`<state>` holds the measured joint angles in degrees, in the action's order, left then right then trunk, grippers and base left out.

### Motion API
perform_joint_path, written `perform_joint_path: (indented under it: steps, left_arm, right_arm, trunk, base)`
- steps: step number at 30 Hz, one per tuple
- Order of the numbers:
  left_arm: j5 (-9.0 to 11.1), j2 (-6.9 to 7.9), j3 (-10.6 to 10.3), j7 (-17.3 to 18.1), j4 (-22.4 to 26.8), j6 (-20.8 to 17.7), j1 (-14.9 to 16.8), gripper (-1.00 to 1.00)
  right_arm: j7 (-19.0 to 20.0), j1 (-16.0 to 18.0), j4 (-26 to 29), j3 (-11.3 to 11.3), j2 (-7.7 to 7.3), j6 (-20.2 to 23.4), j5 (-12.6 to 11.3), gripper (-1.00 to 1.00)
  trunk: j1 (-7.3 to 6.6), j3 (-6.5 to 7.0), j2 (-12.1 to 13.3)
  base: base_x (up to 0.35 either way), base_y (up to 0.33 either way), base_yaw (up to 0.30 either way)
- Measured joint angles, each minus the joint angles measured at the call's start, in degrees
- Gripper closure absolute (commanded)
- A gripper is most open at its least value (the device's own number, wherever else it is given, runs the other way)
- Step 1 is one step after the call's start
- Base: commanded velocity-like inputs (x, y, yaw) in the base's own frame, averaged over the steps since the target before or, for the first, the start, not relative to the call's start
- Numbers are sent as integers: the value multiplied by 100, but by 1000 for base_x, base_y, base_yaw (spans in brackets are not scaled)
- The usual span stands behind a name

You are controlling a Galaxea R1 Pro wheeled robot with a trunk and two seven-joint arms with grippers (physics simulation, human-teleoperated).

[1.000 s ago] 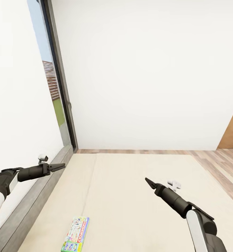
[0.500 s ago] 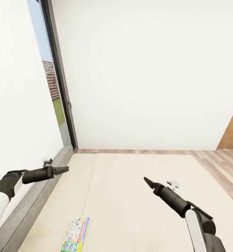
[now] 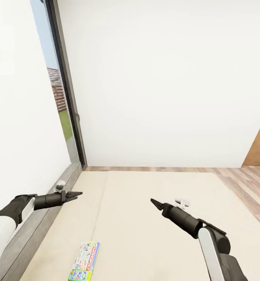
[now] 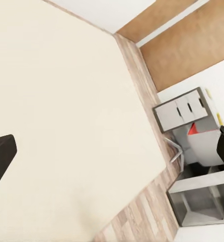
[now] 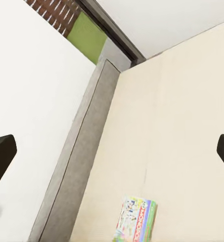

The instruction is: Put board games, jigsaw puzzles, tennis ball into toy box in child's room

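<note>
A green-and-white Monopoly board game (image 3: 87, 255) lies flat on the bed's beige mattress (image 3: 153, 234), near the grey headboard (image 3: 36, 230). A second printed board game (image 3: 80, 275) lies at its near end, cut off by the picture's edge. My left gripper (image 3: 77, 193) hovers over the headboard's inner edge, beyond the games. My right gripper (image 3: 153, 201) hangs above the middle of the mattress, to the right of the games. Both stand open and empty, with fingertips (image 4: 1, 157) wide apart in the left wrist view and fingertips (image 5: 1, 156) likewise in the right wrist view, which also holds the Monopoly box (image 5: 137, 218).
A tall dark-framed window (image 3: 63, 97) stands at the left beyond the headboard, and a white wall (image 3: 165, 78) lies behind the bed. Wood-plank floor (image 3: 246, 179) runs past the bed's right side. Grey cabinet fronts (image 4: 181, 108) show beyond the mattress in the left wrist view.
The left gripper has moved right and lower, toward the mattress edge. The right gripper has shifted left. The board games have not moved.
</note>
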<state>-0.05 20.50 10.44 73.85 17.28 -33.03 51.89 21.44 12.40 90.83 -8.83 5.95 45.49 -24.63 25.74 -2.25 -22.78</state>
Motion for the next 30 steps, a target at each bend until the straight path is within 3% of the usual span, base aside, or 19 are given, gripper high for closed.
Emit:
perform_joint_path:
  steps: [4, 6, 9, 12, 18, 21, 30]
  left_arm:
    - [9, -45, 14, -113, -273, -3, 0, -100]
    - [11, -44, 15, -128, -420, -10, 0, -100]
    - [12, -39, 20, -136, -503, -139, 0, -100]
    - [10, -34, 26, -149, -527, -344, 0, -100]
    - [6, -25, 35, -162, -539, -519, 5, -100]
    - [6, -31, 33, -168, -536, -527, 7, -100]
    - [5, -47, 31, -223, -531, -525, 8, -100]
  right_arm:
    - [52, -11, 27, -422, -2, 129, -189, -100]
    - [87, -27, 33, -612, -9, 183, -523, -100]
    - [103, -44, 36, -700, -45, 294, -969, -100]
    - [107, -44, 37, -753, -80, 445, -1171, -100]
    - [169, -44, 37, -817, -135, 634, -1299, -100]
    - [382, -44, 37, -814, -146, 662, -1311, -100]
    - [1655, -40, 37, -750, -153, 879, -1320, -100]
  trunk:
    - [0, 0, 0]
    - [0, 0, 0]
    - [0, 0, 0]
    - [0, 0, 0]
    - [0, 0, 0]
    - [0, -13, 0]
    - [0, -86, 0]
  base:
    - [0, 0, 0]
    - [0, 0, 0]
    - [0, 0, 0]
    - [0, 0, 0]
    - [0, 0, 5]
    - [0, 0, 59]
    - [0, 0, 114]
